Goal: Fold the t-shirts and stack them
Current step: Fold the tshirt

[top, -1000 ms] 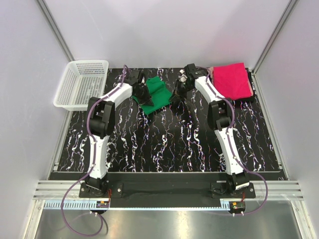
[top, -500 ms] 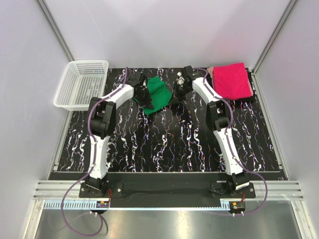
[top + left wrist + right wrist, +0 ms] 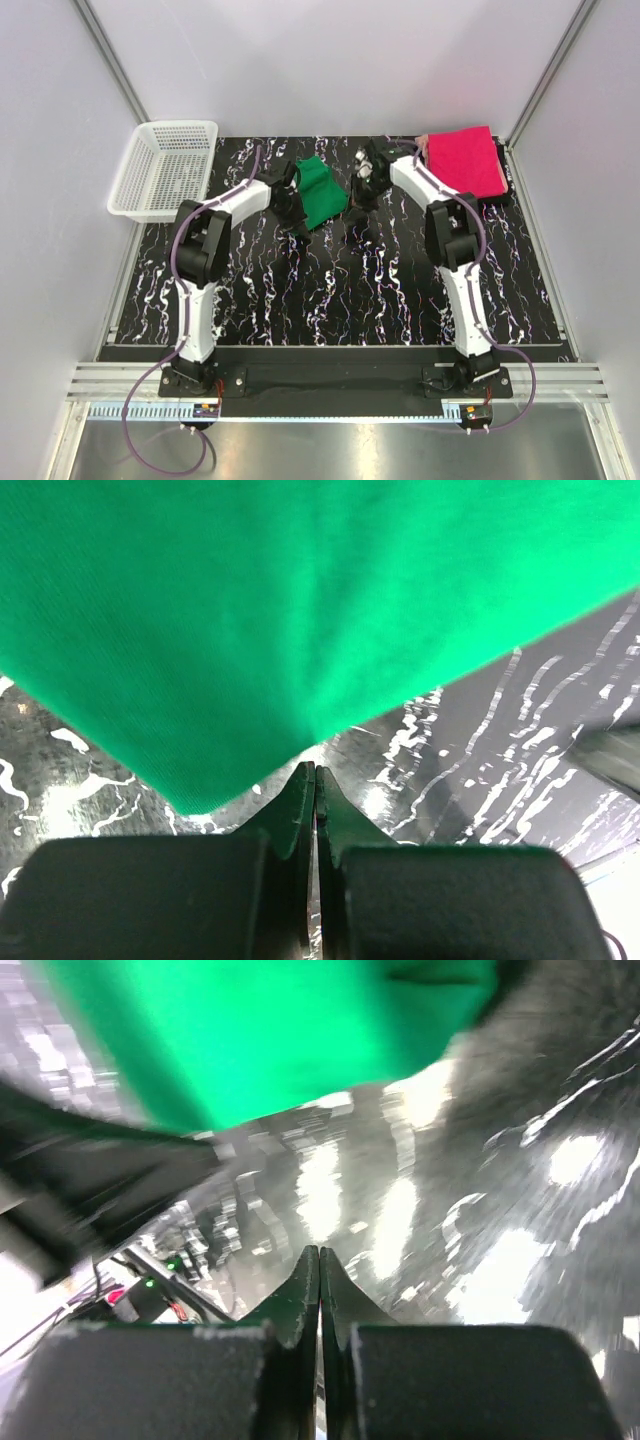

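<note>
Judging the job as about half done: the pink t-shirt [image 3: 465,160] is lying folded flat at the far corner of the surface [image 3: 330,290], well apart from the white basket [image 3: 165,180] and the farthest thing from it. The green t-shirt [image 3: 322,190] is sitting about midway between the basket and the pink one, looking to me bunched and uneven, not yet squared up. I am reckoning that finishing the green fold and setting it on the pink one is what is remaining, since the two are lying apart.

My left end effector [image 3: 315,775] is working at the basket side of the green t-shirt with its jaws fully together; the cloth's edge is passing just beyond the tips, so I am taking it as holding nothing. My right end effector [image 3: 319,1255] is hovering on the side away from the basket, jaws also pressed together, gripping nothing that I am seeing; the green cloth is showing beyond its tips, clear of them
</note>
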Available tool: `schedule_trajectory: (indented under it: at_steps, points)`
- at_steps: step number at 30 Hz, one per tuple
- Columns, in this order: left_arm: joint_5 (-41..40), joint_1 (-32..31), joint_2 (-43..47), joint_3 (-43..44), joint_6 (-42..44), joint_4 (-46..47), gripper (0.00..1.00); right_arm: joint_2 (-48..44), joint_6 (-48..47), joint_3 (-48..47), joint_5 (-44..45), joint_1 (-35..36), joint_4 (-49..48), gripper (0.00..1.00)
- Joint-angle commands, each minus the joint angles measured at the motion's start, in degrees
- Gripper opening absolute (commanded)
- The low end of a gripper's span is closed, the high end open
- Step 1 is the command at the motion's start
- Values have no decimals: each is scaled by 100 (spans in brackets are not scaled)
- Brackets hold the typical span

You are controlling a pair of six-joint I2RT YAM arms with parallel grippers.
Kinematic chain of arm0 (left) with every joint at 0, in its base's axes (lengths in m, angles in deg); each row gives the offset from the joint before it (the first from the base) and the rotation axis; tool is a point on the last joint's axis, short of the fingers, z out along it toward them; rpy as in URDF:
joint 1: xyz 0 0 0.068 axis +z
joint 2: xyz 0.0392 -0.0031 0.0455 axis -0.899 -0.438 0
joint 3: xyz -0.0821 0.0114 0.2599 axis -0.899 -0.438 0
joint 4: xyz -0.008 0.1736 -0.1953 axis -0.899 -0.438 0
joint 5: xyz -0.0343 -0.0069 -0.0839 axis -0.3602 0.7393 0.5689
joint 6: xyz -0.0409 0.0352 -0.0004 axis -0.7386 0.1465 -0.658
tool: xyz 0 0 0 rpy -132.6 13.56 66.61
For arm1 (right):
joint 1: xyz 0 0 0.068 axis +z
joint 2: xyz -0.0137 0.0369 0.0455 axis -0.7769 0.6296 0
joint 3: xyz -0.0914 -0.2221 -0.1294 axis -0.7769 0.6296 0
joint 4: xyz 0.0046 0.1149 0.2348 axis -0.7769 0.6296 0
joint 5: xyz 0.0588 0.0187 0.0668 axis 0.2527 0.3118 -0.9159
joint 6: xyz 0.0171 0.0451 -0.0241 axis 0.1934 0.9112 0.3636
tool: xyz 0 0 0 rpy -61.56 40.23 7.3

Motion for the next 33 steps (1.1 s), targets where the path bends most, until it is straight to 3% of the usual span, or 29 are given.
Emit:
schedule_trajectory:
  at_steps: [1,8,19,26,33]
  points:
    - [-66,12,527,126,136,135,0,-1085,-192,-134,140,49,-357,0]
    - [-197,20,809,99,207,144,0,-964,-227,-1073,350,32,-138,0]
    - [-311,187,36,1136,163,-295,0,1594,194,-3930,422,23,513,0]
    - [-408,240,-131,1409,215,-383,0,1797,115,-3528,597,76,4,0]
    - [-355,275,-483,1673,260,-524,0,1771,-104,-3221,755,76,144,0]
